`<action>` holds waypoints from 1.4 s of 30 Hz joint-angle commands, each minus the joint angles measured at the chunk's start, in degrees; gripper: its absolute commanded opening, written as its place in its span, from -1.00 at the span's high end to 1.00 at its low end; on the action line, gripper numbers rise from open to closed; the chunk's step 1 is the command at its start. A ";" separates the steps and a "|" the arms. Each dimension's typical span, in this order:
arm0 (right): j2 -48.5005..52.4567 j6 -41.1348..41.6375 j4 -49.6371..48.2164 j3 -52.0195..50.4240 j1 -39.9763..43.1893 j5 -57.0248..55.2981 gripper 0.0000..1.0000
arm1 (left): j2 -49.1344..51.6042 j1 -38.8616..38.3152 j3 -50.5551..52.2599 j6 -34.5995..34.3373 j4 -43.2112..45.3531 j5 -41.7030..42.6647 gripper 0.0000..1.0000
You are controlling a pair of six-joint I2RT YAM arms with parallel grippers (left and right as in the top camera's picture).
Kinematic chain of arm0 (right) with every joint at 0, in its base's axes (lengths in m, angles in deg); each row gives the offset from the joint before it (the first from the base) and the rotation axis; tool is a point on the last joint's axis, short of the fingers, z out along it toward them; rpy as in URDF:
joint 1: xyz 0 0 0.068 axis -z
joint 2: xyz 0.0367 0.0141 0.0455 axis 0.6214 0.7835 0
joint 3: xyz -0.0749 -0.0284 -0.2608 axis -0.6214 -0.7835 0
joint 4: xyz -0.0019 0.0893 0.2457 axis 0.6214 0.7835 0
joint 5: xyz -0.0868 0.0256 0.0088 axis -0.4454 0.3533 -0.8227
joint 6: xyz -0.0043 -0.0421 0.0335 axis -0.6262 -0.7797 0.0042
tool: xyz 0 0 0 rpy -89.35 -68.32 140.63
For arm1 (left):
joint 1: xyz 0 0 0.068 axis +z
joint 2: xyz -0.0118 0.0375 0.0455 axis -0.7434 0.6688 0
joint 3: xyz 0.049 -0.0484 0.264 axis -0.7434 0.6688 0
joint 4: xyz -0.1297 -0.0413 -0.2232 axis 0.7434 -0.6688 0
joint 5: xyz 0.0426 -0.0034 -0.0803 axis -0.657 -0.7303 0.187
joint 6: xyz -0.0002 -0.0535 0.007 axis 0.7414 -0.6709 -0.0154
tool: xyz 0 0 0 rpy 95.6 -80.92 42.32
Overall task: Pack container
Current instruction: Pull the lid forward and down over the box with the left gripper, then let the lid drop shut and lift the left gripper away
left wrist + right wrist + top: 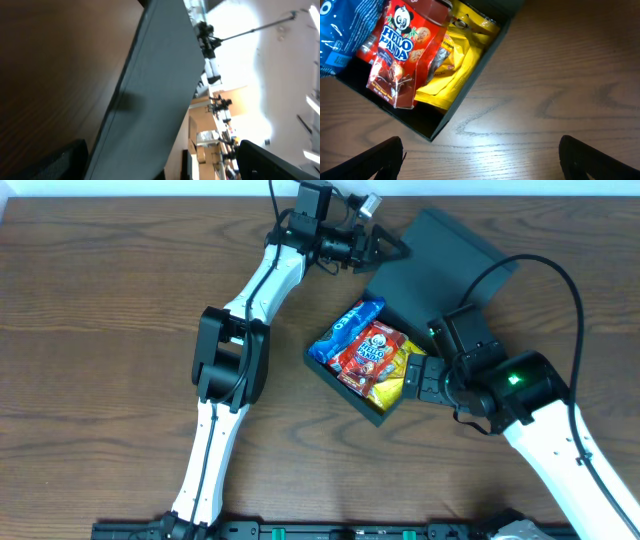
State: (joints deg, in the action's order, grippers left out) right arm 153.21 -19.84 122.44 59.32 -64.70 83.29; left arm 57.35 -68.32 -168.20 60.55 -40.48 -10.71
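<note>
The container [350, 398] is a dark square box, open in mid-table, with its flap lid [440, 265] laid back to the upper right. In it lie a blue packet [345, 330], a red Hello Panda packet [368, 352] and a yellow packet [392, 385]. My left gripper [392, 248] is open at the lid's far left edge. In the left wrist view the lid [150, 100] runs between its spread fingers [160, 165]. My right gripper [415, 378] is open and empty beside the box's right corner. The right wrist view shows its fingers [480, 160] over bare wood, with the box wall [465, 95] and the Hello Panda packet [400, 50] ahead.
The table is dark brown wood [100, 330]. The left arm stretches from the front edge up the middle-left to the back. The right arm comes in from the lower right, with a black cable looping over the lid.
</note>
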 commanded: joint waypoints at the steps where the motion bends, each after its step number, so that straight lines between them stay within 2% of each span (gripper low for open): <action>1: -0.35 0.79 -0.46 0.48 -0.48 -0.90 -0.98 | 0.24 0.17 -0.83 -5.73 5.33 7.28 -0.91; 10: -0.70 -3.63 -4.98 4.15 -0.48 3.50 -0.98 | 0.24 1.22 -0.83 -26.38 27.17 12.26 -0.91; 13: -1.29 -4.24 -3.93 7.48 -0.48 3.02 -0.99 | 0.24 1.77 -0.83 -29.38 29.99 12.26 -0.91; 20: -4.07 -6.78 -1.86 15.74 -0.48 2.75 -0.98 | 0.24 1.92 -0.83 -31.47 29.97 12.26 -0.91; 27: -5.92 -6.47 2.93 18.78 -0.46 -4.42 -0.99 | 0.22 1.95 -0.83 -35.45 32.26 12.26 -0.91; 30: -5.90 -5.29 4.85 18.78 -0.37 -6.10 -0.98 | 0.13 1.88 -0.83 -37.22 39.17 12.26 -0.91; 32: -5.92 -5.22 6.32 18.78 -0.37 -6.45 -0.99 | 0.13 1.86 -0.83 -43.30 46.62 12.24 -0.91; 40: -5.92 -3.06 9.92 18.78 -0.37 -9.22 -0.99 | 0.13 1.11 -0.81 -54.10 56.87 12.26 -0.91; 42: -5.92 -2.99 9.92 18.78 -0.37 -9.94 -0.98 | 0.13 0.48 -0.81 -60.15 64.70 12.26 -0.91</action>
State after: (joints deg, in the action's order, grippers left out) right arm 147.39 -24.03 132.15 77.37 -64.70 75.86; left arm 57.59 -66.79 -168.18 8.80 19.19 0.57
